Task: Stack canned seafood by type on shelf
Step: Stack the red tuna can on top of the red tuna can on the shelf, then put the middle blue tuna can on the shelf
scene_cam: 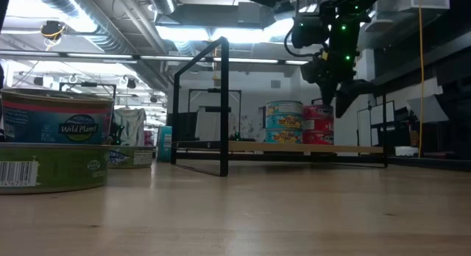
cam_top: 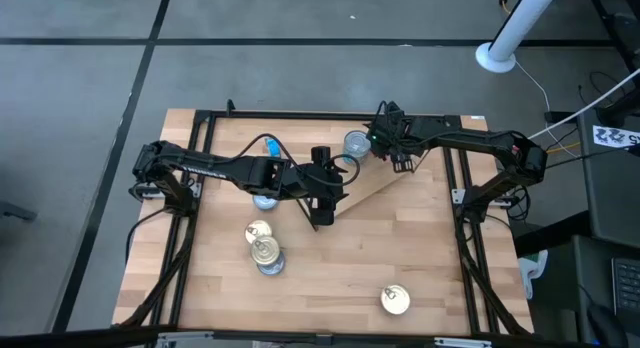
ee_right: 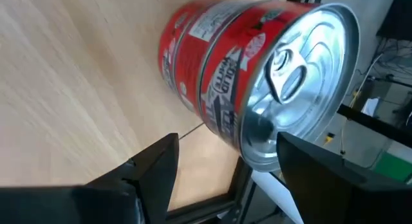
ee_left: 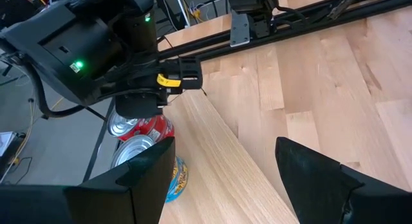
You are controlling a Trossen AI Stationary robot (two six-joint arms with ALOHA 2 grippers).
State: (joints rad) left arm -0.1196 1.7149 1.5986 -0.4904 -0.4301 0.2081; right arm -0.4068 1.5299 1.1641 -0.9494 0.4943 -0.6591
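Observation:
The shelf (cam_top: 395, 183) is a light-wood board (scene_cam: 294, 147) with black wire end frames. It carries a stack of three red tins (ee_right: 212, 63) (scene_cam: 318, 123) and, beside it, a stack of blue-and-yellow tins (scene_cam: 283, 123) (ee_left: 138, 153). My right gripper (cam_top: 378, 140) (ee_right: 225, 143) is open just above the red stack, its fingers to one side of the top tin's silver lid. No touch shows. My left gripper (cam_top: 322, 210) (ee_left: 225, 153) is open and empty over the board.
Loose tins stand on the tabletop nearer the front: two close together (cam_top: 258, 231) (cam_top: 266, 256), one under the left arm (cam_top: 265, 200), one alone near the front edge (cam_top: 395, 300). In the low view, a blue tin (scene_cam: 57, 116) sits on a green one (scene_cam: 51, 168). Black frame rails line the table sides.

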